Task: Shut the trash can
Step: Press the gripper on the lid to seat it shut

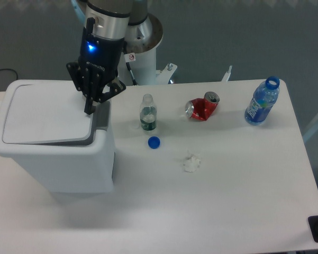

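The trash can stands at the table's left end, lid lying nearly flat. The gripper presses its fingers together, holding nothing, tips at the lid's right edge, seemingly touching. To the right: a small uncapped bottle, blue cap, crushed can.

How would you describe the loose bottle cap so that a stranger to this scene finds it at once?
Start at the big white trash can on the table's left side. Just to its right stands a small clear bottle without a cap. The blue bottle cap lies in front of it, the only small, flat blue disc on the table.
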